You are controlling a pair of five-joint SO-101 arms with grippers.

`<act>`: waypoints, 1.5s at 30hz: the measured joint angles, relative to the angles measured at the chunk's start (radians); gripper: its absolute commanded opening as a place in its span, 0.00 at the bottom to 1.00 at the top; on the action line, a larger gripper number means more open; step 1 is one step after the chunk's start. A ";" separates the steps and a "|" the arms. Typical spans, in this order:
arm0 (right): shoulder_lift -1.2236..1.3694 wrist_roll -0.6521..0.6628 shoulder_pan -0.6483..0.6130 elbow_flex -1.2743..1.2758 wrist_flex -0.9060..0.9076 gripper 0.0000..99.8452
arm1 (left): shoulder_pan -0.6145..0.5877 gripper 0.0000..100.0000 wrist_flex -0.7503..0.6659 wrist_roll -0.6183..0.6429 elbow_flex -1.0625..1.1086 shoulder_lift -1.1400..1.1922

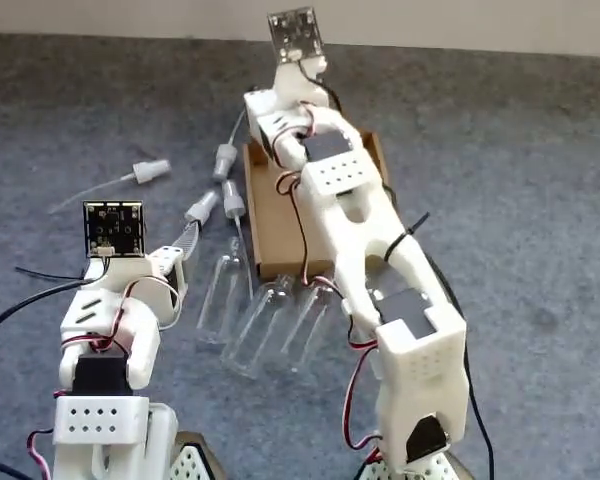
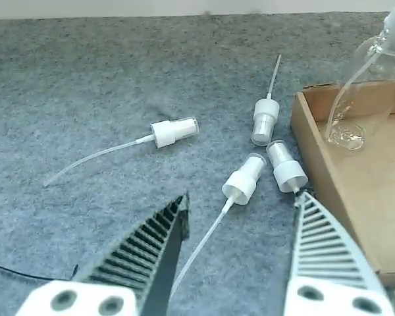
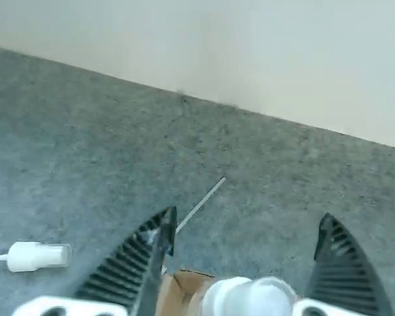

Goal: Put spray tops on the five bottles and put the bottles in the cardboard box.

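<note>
Left claw [image 2: 243, 196] spread over spray tops [image 2: 286, 168]; right claw [image 3: 247, 214] spread around capped bottle [image 3: 250, 296]

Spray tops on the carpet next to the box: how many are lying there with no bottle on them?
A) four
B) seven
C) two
A: four spray tops lie loose on the carpet, one off by itself and three close to the cardboard box.
</note>
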 measured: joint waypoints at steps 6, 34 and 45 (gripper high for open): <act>0.000 0.000 0.000 -0.233 0.270 0.28 | 0.000 0.23 0.000 0.000 0.000 0.000; -0.537 0.186 0.087 0.025 1.220 0.32 | 0.000 0.23 0.000 0.000 0.012 0.000; -0.891 0.252 0.091 1.131 0.792 0.38 | 0.000 0.23 0.000 0.000 0.012 0.000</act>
